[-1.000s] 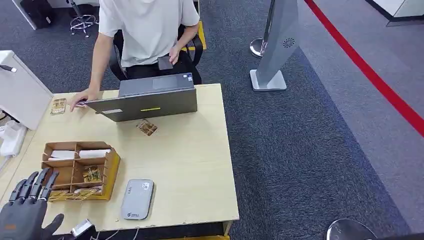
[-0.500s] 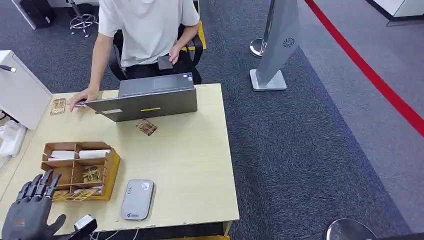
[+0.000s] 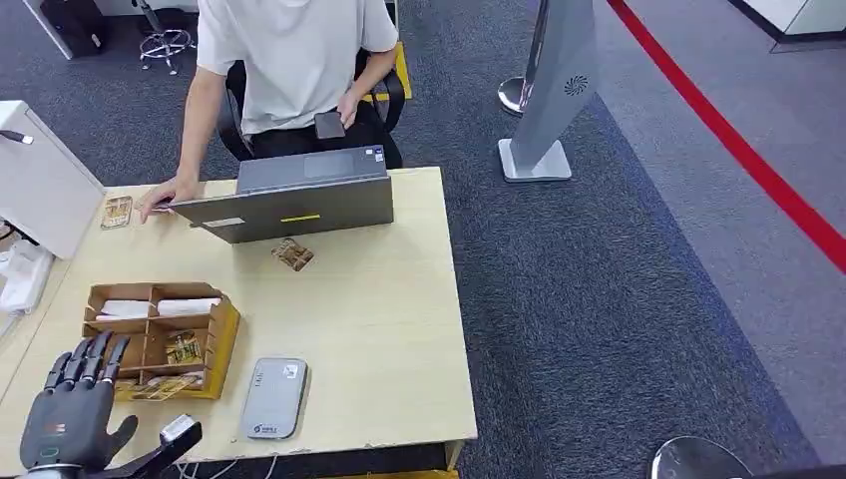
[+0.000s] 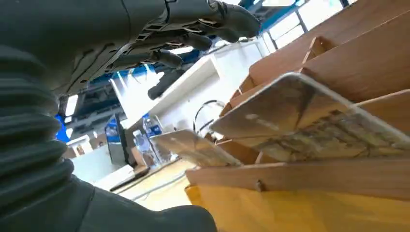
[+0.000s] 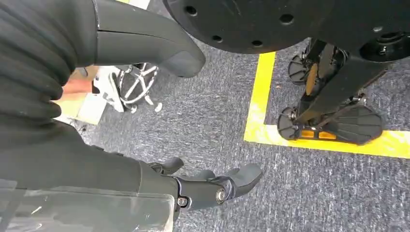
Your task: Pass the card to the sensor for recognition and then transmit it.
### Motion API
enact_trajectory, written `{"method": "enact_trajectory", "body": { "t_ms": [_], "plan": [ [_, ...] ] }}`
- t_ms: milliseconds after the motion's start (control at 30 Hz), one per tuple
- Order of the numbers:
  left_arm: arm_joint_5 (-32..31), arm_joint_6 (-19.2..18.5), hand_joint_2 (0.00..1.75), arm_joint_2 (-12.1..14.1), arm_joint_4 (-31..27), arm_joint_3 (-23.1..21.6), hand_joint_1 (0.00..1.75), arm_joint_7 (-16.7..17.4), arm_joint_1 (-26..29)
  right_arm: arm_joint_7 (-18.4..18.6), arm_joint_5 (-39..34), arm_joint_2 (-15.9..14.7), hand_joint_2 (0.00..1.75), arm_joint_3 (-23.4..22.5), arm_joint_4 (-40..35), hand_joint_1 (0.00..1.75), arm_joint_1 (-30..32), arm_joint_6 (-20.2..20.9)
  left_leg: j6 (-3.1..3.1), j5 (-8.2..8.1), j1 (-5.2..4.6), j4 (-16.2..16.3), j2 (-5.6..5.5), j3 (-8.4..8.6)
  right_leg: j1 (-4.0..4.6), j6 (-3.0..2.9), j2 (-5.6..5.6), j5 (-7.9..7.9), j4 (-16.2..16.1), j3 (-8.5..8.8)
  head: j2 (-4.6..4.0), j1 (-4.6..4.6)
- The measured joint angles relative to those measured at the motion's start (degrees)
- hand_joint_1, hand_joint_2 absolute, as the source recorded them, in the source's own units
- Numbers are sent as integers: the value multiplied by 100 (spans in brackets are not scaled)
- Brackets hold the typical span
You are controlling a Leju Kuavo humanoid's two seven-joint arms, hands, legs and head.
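Brown-and-gold patterned card (image 3: 184, 347) standing in wooden organizer (image 3: 225, 344), grey sensor (image 3: 274, 397) just beside it, left hand (image 3: 72, 419) (fingers spread, empty) near organizer, right hand (image 5: 193, 186) empty, hanging over carpet

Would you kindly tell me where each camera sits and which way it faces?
Head view: high on the body, looking forward and down at the table, organizer and a seated person; left hand low at left.
Left wrist view: behind the left hand, close to the organizer and its cards.
Right wrist view: down at the carpet; right hand hangs empty.
Shared: head and left wrist views both show the organizer.
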Motion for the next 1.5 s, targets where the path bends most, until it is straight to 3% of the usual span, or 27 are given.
{"method": "enact_trajectory", "body": {
  "t_ms": [233,1000,1500],
  "plan": [
    [-344,517,175,-181,470,-236,0,50,-300,-50,44,0,175,74,-85,0,-62,-81,0,0,-1,1,0,0,0,0,1,0,0,-1,-2,-2],
    [-446,639,175,-455,980,-453,0,35,-595,-127,50,-7,175,131,-151,0,-83,-109,0,0,0,1,1,0,0,0,2,0,0,-2,-2,0],
    [-449,643,175,-485,1071,-490,0,33,-621,-127,50,-11,175,131,-162,0,-83,-109,0,0,0,1,1,0,0,0,2,0,0,-2,-2,-2]
  ]
}}
